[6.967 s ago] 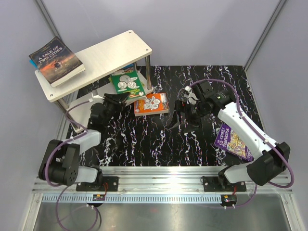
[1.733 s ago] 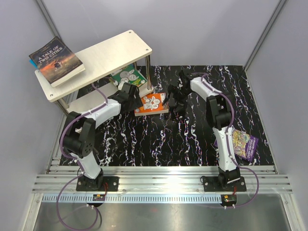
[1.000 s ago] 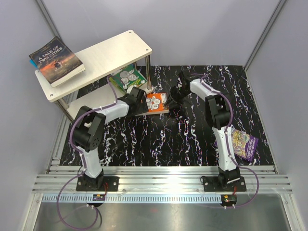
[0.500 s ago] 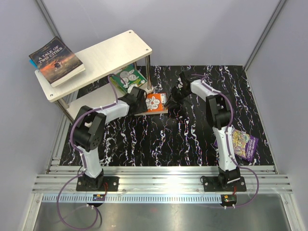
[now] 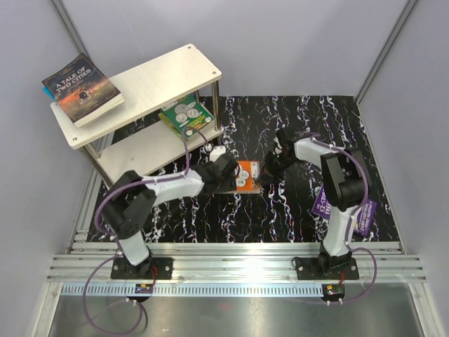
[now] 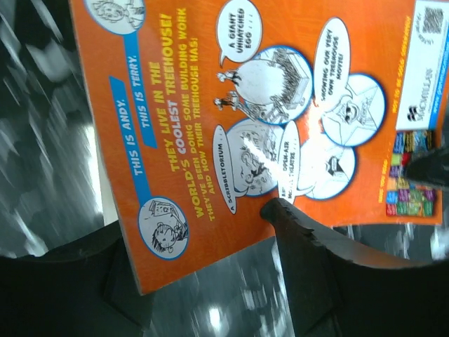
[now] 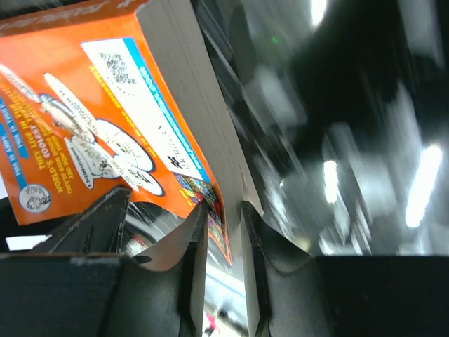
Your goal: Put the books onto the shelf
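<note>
mid-table, about midway between the left and right edges: glossy orange book (image 5: pixel 245 175), a thick paperback, tilted between both arms over the black marbled table (image 5: pixel 210 210). left hand (image 5: pixel 228 173) grasps a long edge. both wrist views show a finger (image 6: pixel 295 225) on the printed back cover. right hand (image 5: pixel 269 170) clenched on the page-edge corner. pale wood-grain shelf (image 5: pixel 140 84) sits at the far left corner, well apart.

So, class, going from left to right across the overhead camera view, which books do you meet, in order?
dark "A Tale of Two Cities" book → green book → orange book → purple book
</note>
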